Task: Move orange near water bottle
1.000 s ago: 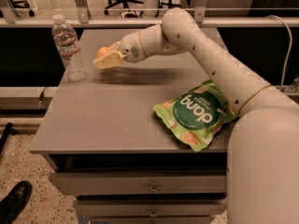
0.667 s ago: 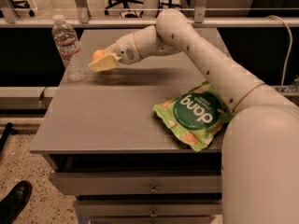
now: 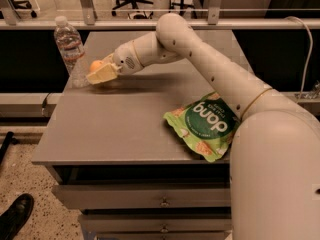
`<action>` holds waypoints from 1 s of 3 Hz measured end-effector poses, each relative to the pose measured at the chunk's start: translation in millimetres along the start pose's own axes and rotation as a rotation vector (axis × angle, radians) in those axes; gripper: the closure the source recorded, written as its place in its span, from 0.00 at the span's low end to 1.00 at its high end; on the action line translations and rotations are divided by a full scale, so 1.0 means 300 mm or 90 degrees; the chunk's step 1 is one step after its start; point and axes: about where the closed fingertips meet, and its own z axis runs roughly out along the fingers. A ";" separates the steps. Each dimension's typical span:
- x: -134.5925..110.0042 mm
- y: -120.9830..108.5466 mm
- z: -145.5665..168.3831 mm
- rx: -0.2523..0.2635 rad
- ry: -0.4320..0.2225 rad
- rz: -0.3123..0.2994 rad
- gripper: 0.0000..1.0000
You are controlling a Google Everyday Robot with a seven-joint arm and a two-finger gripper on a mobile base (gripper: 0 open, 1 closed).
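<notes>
The orange is small and round, held between the pale fingers of my gripper, just above the grey table at its far left. The water bottle, clear with a white cap and a white-and-red label, stands upright at the table's far left corner, a short way left of the orange. My arm reaches in from the right across the table's back half. The gripper is shut on the orange.
A green snack bag lies flat on the right side of the table near the front edge. Drawers sit below the tabletop. A dark shoe is on the floor at lower left. A railing runs behind the table.
The gripper with the orange has moved left toward the water bottle and a little lower toward the tabletop. The bottle and the bag have not moved.
</notes>
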 end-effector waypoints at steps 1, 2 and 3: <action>0.029 -0.010 0.013 -0.003 0.011 0.003 0.75; 0.044 -0.019 0.019 -0.006 0.015 0.004 0.53; 0.055 -0.028 0.027 -0.010 0.016 0.003 0.29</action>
